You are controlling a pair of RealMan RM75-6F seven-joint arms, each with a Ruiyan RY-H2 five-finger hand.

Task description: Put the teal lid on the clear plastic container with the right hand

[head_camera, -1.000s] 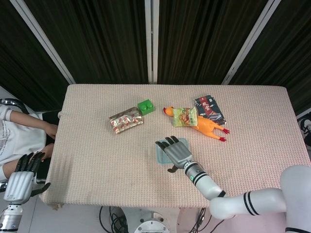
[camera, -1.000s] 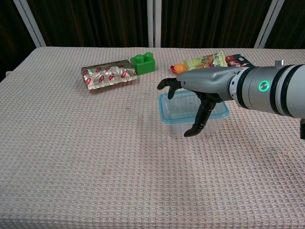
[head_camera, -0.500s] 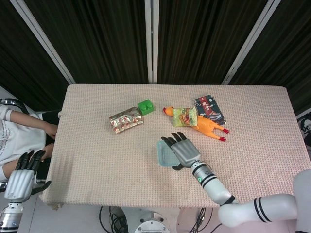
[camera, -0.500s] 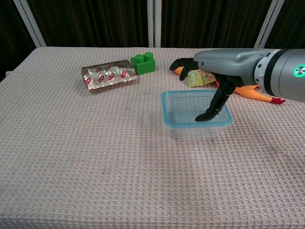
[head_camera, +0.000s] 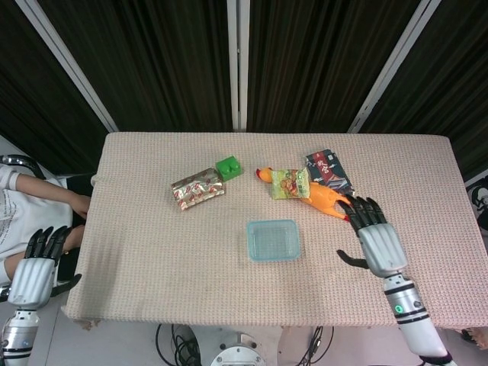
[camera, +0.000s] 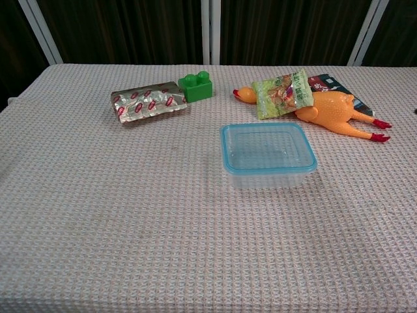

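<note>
1. Teal lid [camera: 268,147] sits on the clear plastic container [camera: 270,171], and its rim follows the container's top edge all around. The container stands near the middle of the bench [head_camera: 152,252], on the woven pinkish cloth.
2. Right hand [head_camera: 377,238] is seen only in the head view. It is to the right of the container and well apart from it, over the bench. Its fingers are spread and point to the far side, the thumb sticks out to the left, and it holds nothing.
3. Left hand [head_camera: 38,263] is also seen only in the head view, beyond the left edge of the bench at the near corner. Its fingers are apart and it holds nothing.
4. Behind the container lies an orange rubber chicken [camera: 329,112], with its head to the left and its red feet to the right. The right hand's fingertips are near the feet.
5. A green snack packet [camera: 281,94] lies across the chicken's neck and touches it.
6. A dark packet with red print [head_camera: 329,169] lies behind the chicken, partly hidden by it.
7. Further left, a foil pack with red logos [camera: 148,102] lies flat, and a green toy brick [camera: 196,85] stands just beside its right end.
</note>
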